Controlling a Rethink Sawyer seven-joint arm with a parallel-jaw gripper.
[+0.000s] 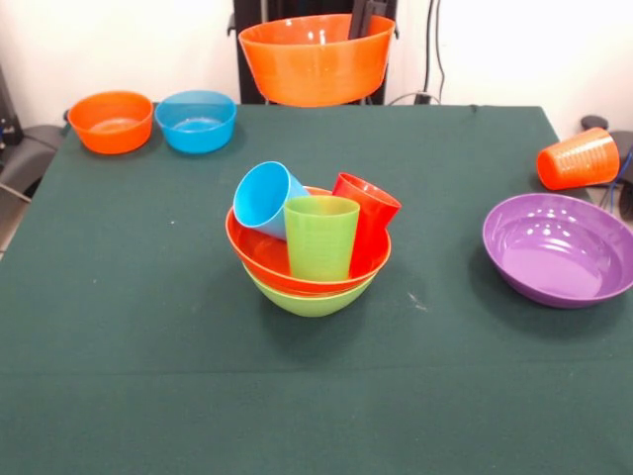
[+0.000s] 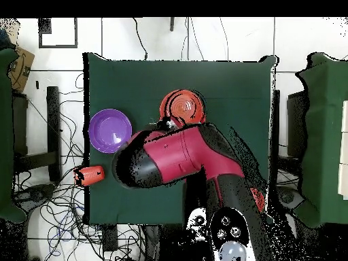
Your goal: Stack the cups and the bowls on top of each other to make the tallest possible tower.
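Observation:
The tower stands mid-table: a large lime green bowl [image 1: 312, 300] holds an orange-red bowl [image 1: 259, 255] [image 2: 182, 107]. A light blue cup [image 1: 265, 198], a lime green cup [image 1: 320, 237] and a red cup [image 1: 370, 216] lean inside it. An orange bowl [image 1: 315, 61] hangs in the air above the table's far edge. My gripper [image 1: 367, 22] is shut on its right rim. In the overhead view the gripper and the held bowl show just past the arm.
A large purple bowl [image 1: 559, 249] [image 2: 109, 130] sits at the right. Beyond it an orange cup [image 1: 579, 158] [image 2: 90, 175] lies on its side at the table edge. A small orange bowl [image 1: 111, 121] and a blue bowl [image 1: 197, 121] stand together at the far left.

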